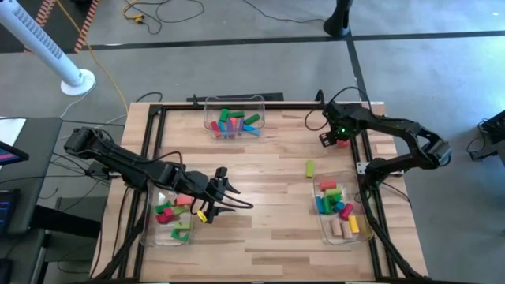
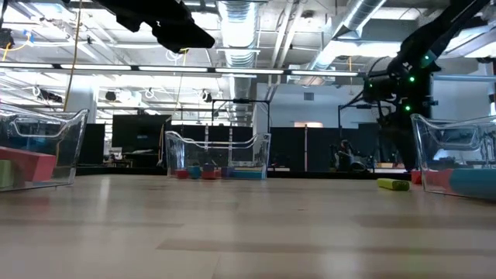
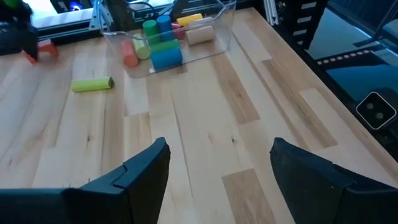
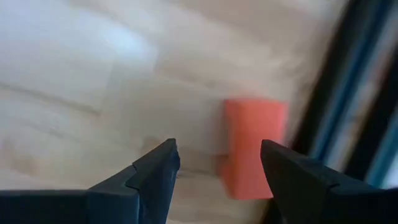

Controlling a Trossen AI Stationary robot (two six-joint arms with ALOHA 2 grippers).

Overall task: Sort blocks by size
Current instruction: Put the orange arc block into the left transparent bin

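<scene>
**Red block under the right gripper at the table's far right edge**

Red block (image 4: 254, 146) lying flat on the wooden table (image 1: 268, 177), close beside the dark frame rail at the far right. Right gripper (image 4: 217, 163) positioned directly above it, jaws spread wide, nothing held; block sitting off-centre, nearer one finger. Left gripper (image 3: 216, 163) stationed over the near left of the table, beside the left bin (image 1: 150, 229), jaws likewise wide apart and empty.

Yellow-green cylinder (image 1: 311, 167) found loose on the boards, between the red block and the right bin (image 1: 323, 229). Remaining blocks distributed across three clear bins:

- Left bin: red and green pieces.
- Far bin (image 1: 210, 106): green, pink, red and blue pieces.
- Right bin: green, blue, red, tan and yellow pieces.
</scene>
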